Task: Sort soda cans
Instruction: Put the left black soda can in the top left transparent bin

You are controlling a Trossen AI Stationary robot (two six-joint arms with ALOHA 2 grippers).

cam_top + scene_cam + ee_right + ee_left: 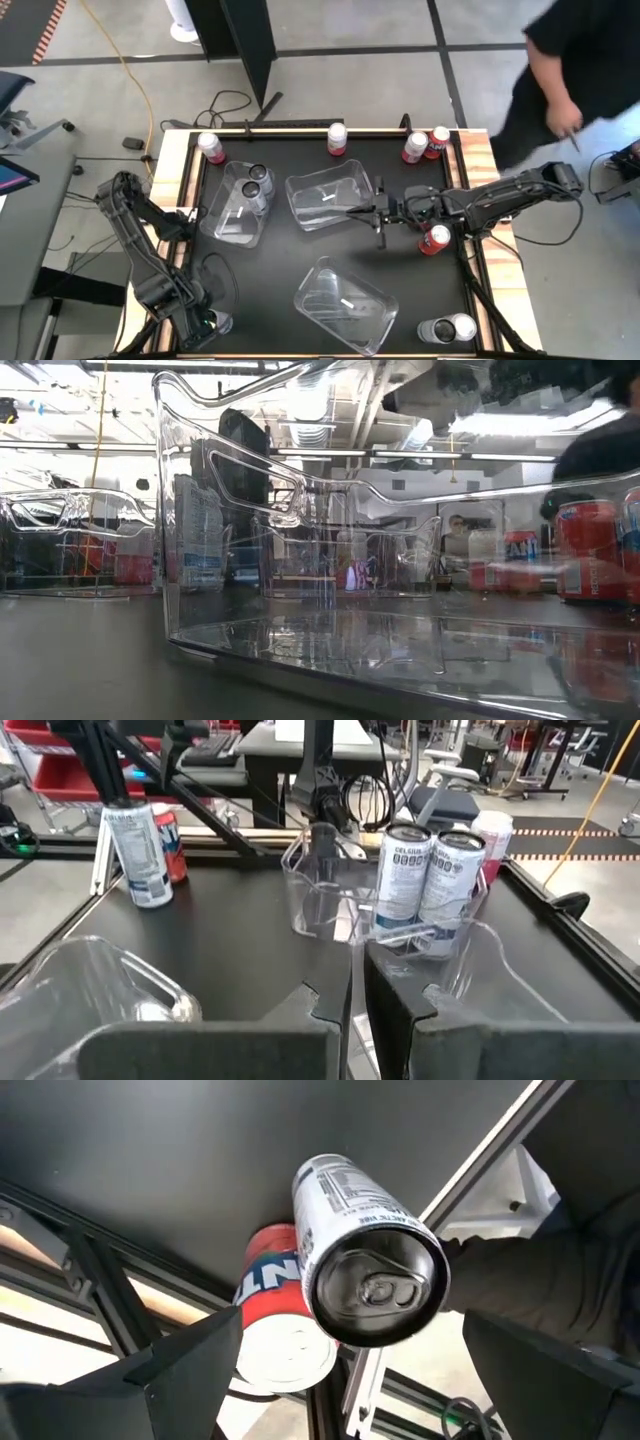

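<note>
A white-and-silver soda can (370, 1270) and a red can (275, 1320) stand together at the table's near-left corner. My left gripper (352, 1315) hovers above them, open, with a finger on either side of the white can's top and touching nothing. My right gripper (355, 211) reaches in from the right, fingers shut, at the right end of the middle clear bin (325, 197). Two silver cans (430, 880) stand in the left bin (238, 203). Red cans stand along the far edge (338, 138), and one red can (433, 240) is beside the right arm. My right gripper (357, 1010) is shut, level, pointing toward the table's left, at the middle bin's right end wall (420, 935). I cannot tell whether it touches the clear plastic.
A third clear bin (345, 305) lies near the front edge and fills the low view (330, 560). Two cans (448, 328) stand at the near-right corner. A person (570, 60) stands beyond the far-right corner. Bare black tabletop (270, 260) shows between the bins.
</note>
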